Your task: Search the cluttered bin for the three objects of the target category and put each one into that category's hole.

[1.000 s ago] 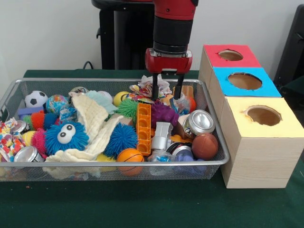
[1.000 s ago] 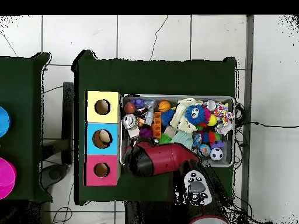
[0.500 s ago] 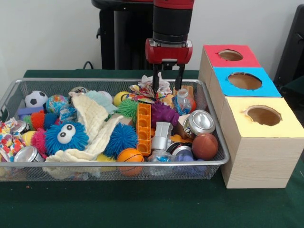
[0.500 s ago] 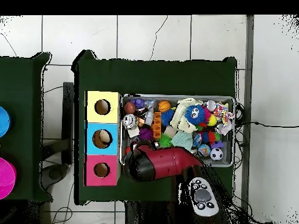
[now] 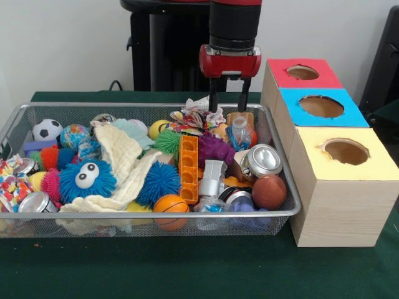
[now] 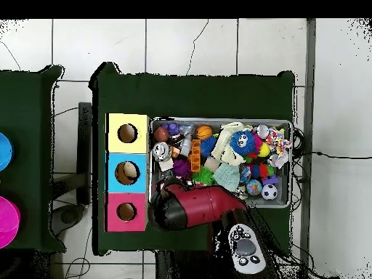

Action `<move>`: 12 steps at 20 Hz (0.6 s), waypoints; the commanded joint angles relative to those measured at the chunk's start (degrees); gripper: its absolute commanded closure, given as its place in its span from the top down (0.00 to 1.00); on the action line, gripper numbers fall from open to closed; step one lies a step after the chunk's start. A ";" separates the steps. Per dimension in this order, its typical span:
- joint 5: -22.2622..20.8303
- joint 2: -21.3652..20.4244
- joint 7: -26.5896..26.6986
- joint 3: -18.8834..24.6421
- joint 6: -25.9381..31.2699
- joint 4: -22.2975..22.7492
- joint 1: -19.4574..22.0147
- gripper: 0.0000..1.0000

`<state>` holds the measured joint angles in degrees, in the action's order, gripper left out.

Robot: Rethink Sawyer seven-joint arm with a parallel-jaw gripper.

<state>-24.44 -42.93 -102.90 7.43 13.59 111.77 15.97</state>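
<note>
step: searching wire bin [image 5: 283,187] | tool [image 5: 229,103] hanging released, empty, above crumpled wrapper [image 5: 201,115] | advice: descending straight, centring over one item

We see a red hand [image 5: 229,99] with black fingers [image 5: 214,98]. Below it sit a purple spiky ball [image 5: 216,148] and an orange block [image 5: 188,168]; to its right a box [image 5: 340,187] topped red, blue and yellow. The tabletop [image 5: 187,268] is dark green.

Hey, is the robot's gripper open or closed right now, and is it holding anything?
Open and empty: the gripper shows two fingers apart with nothing between.
</note>
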 commanded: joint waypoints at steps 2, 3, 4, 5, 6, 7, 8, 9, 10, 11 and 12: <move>-2.19 4.06 -6.15 -0.50 -2.35 2.74 -2.15 1.00; -2.58 4.66 -6.52 -1.24 -3.39 2.76 -2.53 1.00; -2.93 5.15 -6.85 -1.87 -4.52 2.94 -2.83 1.00; -3.20 5.72 -7.11 -2.48 -5.37 2.96 -3.21 1.00; -3.39 6.21 -7.40 -3.01 -6.45 3.15 -3.52 1.00; -3.52 6.74 -7.69 -3.67 -7.44 3.24 -3.94 1.00; -3.57 7.07 -7.92 -4.19 -8.36 3.43 -4.28 1.00; -3.60 7.31 -8.11 -4.74 -9.11 3.61 -4.65 1.00; -3.57 7.58 -8.12 -5.17 -9.59 3.55 -4.96 1.00; -3.54 8.02 -8.05 -5.57 -10.26 3.52 -5.20 1.00; -3.67 8.69 -7.89 -5.88 -11.05 3.20 -5.28 1.00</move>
<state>-25.16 -38.40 -102.90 4.16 7.94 113.19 11.29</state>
